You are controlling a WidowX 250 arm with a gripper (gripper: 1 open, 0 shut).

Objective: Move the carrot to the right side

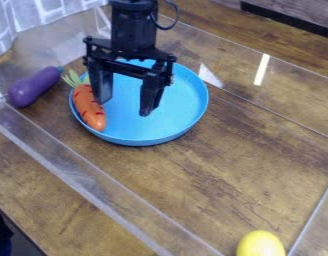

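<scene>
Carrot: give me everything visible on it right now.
The carrot is a small orange toy, plastic-looking, tapered, with dark groove marks and a green leafy top pointing toward the far left. It lies flat on the left edge of the blue plate, tip toward the camera. The open pincer hangs over it, one finger covering part of its upper end; contact cannot be told. The purple eggplant lies just left, apart from it.
</scene>
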